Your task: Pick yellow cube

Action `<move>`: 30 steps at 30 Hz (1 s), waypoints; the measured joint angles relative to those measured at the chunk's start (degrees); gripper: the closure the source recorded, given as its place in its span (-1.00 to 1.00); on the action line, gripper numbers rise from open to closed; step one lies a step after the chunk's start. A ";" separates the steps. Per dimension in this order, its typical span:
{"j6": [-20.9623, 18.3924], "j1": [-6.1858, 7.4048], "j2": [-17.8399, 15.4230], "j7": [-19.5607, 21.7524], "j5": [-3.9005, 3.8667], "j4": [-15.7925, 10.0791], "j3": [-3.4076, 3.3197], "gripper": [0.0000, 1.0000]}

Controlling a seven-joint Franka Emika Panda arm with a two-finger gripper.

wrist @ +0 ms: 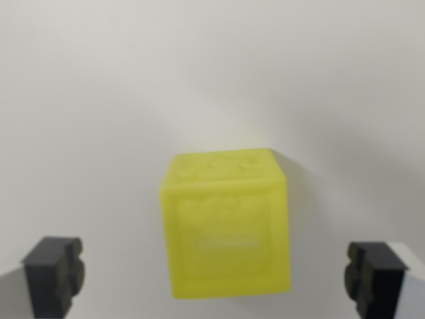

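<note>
Your wrist view is bright and evenly lit, with the plain white table (133, 80) washed almost featureless. Focus is soft throughout: the translucent yellow plastic cube (226, 226) has fuzzy edges and its raised markings are unreadable. It casts a faint shadow to the wrist view's right. The black gripper fingertips (53, 274) are blurred too.

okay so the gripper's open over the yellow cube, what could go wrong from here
1. The yellow cube sits turned slightly relative to the fingertips, so closing may twist it rather than clamp flat faces.
2. The gripper is open wide with neither pad touching; if one pad lands first, it could push the cube sideways across the smooth white surface.
</note>
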 joint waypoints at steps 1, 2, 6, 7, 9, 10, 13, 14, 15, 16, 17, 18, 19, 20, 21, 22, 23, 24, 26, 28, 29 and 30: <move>0.21 -0.11 0.20 -0.30 -0.05 -0.03 0.00 -1.00; 0.42 -0.23 0.40 -0.61 -0.11 -0.06 0.00 -1.00; 1.26 -0.66 1.21 -1.81 -0.33 -0.16 0.00 -1.00; 1.47 -0.78 1.42 -2.09 -0.39 -0.18 0.00 -1.00; 1.87 -1.01 1.83 -2.67 -0.51 -0.22 0.00 -1.00; 2.08 -1.13 2.02 -2.98 -0.55 -0.24 0.01 -1.00; 2.68 -1.30 2.68 -3.37 -0.60 -0.19 0.01 -1.00; 2.87 -1.31 2.94 -3.39 -0.62 -0.16 0.01 -1.00; 3.07 -1.32 3.20 -3.40 -0.64 -0.12 0.01 -1.00; 3.26 -1.32 3.44 -3.40 -0.66 -0.08 0.01 -1.00; 3.46 -1.33 3.67 -3.41 -0.68 -0.03 0.01 -1.00; 3.66 -1.34 3.92 -3.41 -0.70 0.03 0.01 -1.00; 3.86 -1.34 4.16 -3.41 -0.72 0.08 0.01 -1.00; 4.04 -1.35 4.42 -3.42 -0.75 0.14 0.01 -1.00; 4.23 -1.36 4.67 -3.42 -0.77 0.19 0.01 -1.00; 4.43 -1.36 4.92 -3.42 -0.79 0.24 0.01 -1.00; 4.62 -1.37 5.16 -3.43 -0.81 0.29 0.01 -1.00; 4.81 -1.38 5.41 -3.43 -0.84 0.35 0.01 -1.00; 5.18 -1.39 5.92 -3.43 -0.89 0.47 0.01 -1.00; 5.47 -1.40 6.30 -3.43 -0.93 0.55 0.01 -1.00; 5.65 -1.41 6.55 -3.44 -0.96 0.61 0.00 -1.00; 5.85 -1.42 6.80 -3.44 -0.98 0.68 0.00 -1.00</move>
